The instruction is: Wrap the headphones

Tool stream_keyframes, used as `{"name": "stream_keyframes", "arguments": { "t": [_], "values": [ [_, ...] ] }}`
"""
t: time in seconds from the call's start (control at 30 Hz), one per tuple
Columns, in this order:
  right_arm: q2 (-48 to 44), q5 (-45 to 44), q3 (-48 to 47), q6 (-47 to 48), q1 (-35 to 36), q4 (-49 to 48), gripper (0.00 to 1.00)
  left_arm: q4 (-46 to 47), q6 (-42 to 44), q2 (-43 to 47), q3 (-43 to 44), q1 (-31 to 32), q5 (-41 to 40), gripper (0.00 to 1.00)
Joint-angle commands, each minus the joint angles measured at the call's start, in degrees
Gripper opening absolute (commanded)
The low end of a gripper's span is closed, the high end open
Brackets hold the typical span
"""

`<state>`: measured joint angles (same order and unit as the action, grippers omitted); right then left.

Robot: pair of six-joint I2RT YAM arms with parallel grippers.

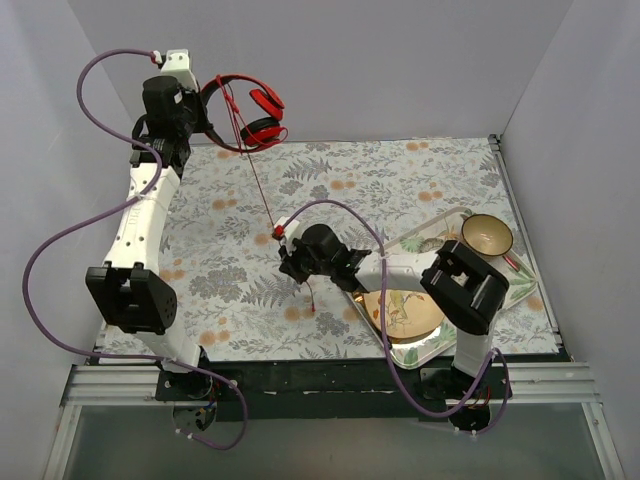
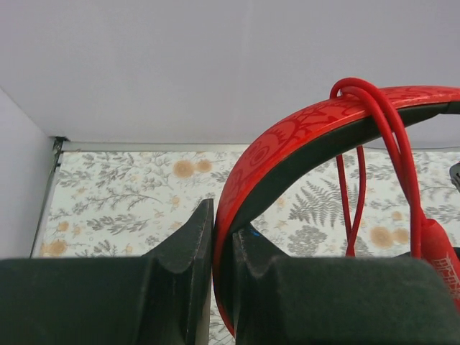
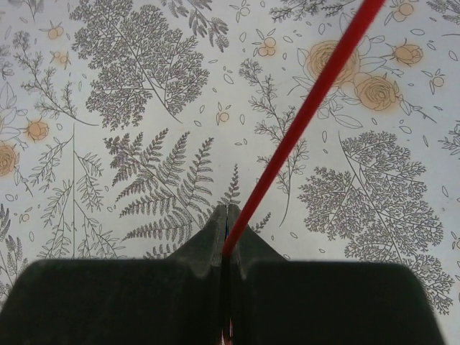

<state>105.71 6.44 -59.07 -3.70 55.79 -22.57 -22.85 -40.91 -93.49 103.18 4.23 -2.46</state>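
The red headphones (image 1: 255, 112) hang in the air at the back left, held by their headband (image 2: 287, 144). My left gripper (image 1: 203, 125) is shut on the headband (image 2: 224, 237). The thin red cable (image 1: 258, 180) loops over the headband (image 2: 374, 108) and runs taut down to my right gripper (image 1: 290, 262), which is shut on the cable (image 3: 302, 115) above the middle of the table. The cable's free end with the plug (image 1: 313, 305) hangs below the right gripper toward the cloth.
A floral tablecloth (image 1: 350, 180) covers the table. A metal tray (image 1: 425, 345) at the right holds a patterned plate (image 1: 405, 310) and a small bowl (image 1: 486, 234). Purple robot cables (image 1: 340, 205) loop at the left (image 1: 60, 240) and over the right arm. Walls enclose the table.
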Motion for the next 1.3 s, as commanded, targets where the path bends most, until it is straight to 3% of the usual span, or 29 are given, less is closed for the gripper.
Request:
{"name": "stream_keyframes", "arguments": {
  "t": [0.0,0.17,0.37,0.63,0.87,0.97,1.1,1.27],
  "values": [
    [-1.0,-3.4,-2.6,3.5,3.4,10.5,0.01,13.8,-1.5,1.5,0.4,-2.6,-4.0,0.00],
    [-2.6,-6.1,-7.3,6.7,7.7,15.7,0.01,19.1,3.5,0.2,-3.1,-2.8,-8.3,0.00],
    [-7.8,-7.7,-12.1,11.4,11.0,24.4,0.01,30.6,19.5,-2.9,-13.2,-2.7,-16.1,0.00],
    [-8.2,-19.3,-28.4,16.8,10.0,36.5,0.01,36.0,29.3,3.0,-31.4,0.9,-5.9,0.00],
    [0.8,-37.2,-46.2,22.5,1.0,45.9,0.01,34.7,42.4,11.4,-47.0,9.1,-0.1,0.00],
    [3.0,-36.0,-50.6,23.0,-3.3,49.1,0.01,31.3,43.2,15.6,-50.3,11.7,2.4,0.00],
    [2.5,-33.3,-49.8,22.5,-8.1,48.6,0.01,23.1,40.5,18.3,-50.4,12.7,9.9,0.00],
    [-0.2,-21.0,-46.1,18.9,-14.6,45.3,0.01,13.7,38.8,20.6,-48.7,13.5,18.6,0.00]
  ]
}}
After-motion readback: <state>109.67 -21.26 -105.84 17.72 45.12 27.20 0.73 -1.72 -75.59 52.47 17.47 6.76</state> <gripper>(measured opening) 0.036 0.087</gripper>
